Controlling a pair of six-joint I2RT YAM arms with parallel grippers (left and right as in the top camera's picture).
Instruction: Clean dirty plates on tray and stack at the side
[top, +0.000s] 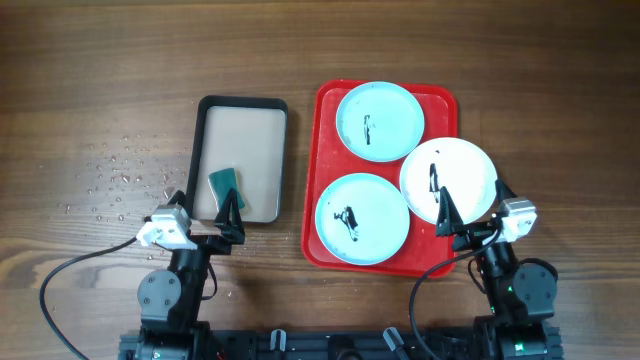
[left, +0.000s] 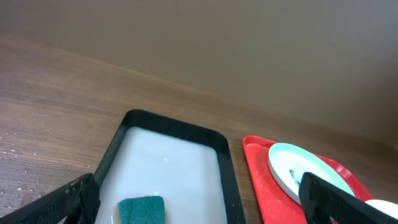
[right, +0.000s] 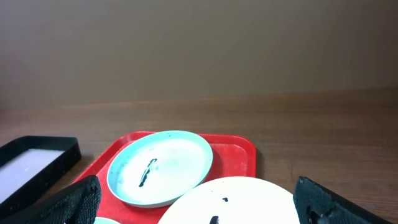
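On the far-left part of the wooden table (top: 90, 70) lies a scatter of water droplets (top: 115, 178); right of them sits the small black-rimmed tray (top: 204, 140), its beige floor bare but for a green sponge (top: 226, 185) lying flat at its near edge; the left gripper (top: 205, 205) hovers over that near edge, fingers spread wide and holding nothing, the sponge just ahead of them and between their lines.

Further right is the red tray (top: 322, 130), carrying all three plates: the far blue plate (top: 392, 105) in its far half; the near blue plate (top: 378, 238) in its near half; the white plate (top: 468, 160) at the right, overhanging the tray's right rim and close against both blue ones, though whether it rests on their edges I cannot tell; each shows black smears near its middle. The right gripper (top: 472, 203) hangs over the near edge of the white plate, jaws spread wide, gripping nothing.

By my reading the cleaning has not begun: every plate is dirty and on the tray, and no stack stands at the side. The next move likely calls for the left gripper to drop and close on the sponge; the right would need to steady or lift a plate, the white one being nearest it.
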